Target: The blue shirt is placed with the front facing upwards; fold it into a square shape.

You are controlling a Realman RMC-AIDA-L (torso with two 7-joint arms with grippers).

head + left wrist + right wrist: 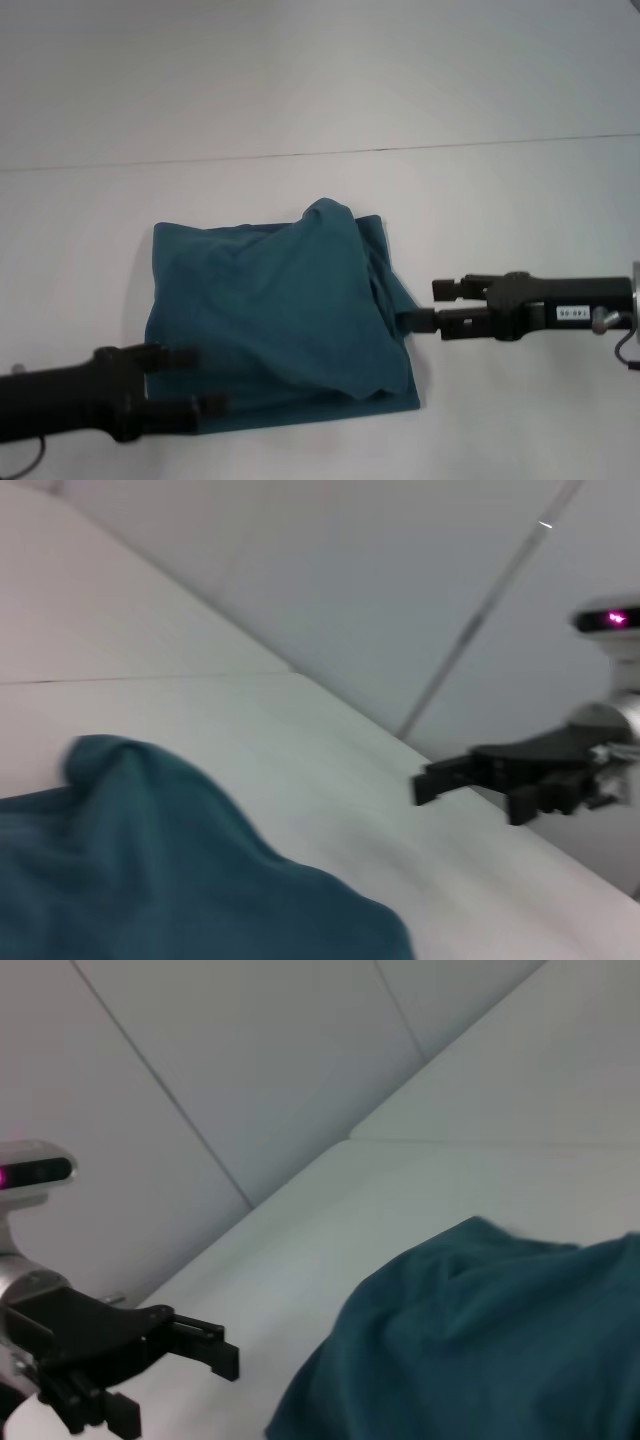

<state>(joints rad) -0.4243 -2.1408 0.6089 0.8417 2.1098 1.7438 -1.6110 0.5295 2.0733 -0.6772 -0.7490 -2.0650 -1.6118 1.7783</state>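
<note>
White table (90, 250), folded blue shirt (270, 310) between spread left gripper (190, 382) and spread right gripper (428, 304).

head: high, looking down | wrists: low, facing inward — both share blue shirt (290, 310)
</note>
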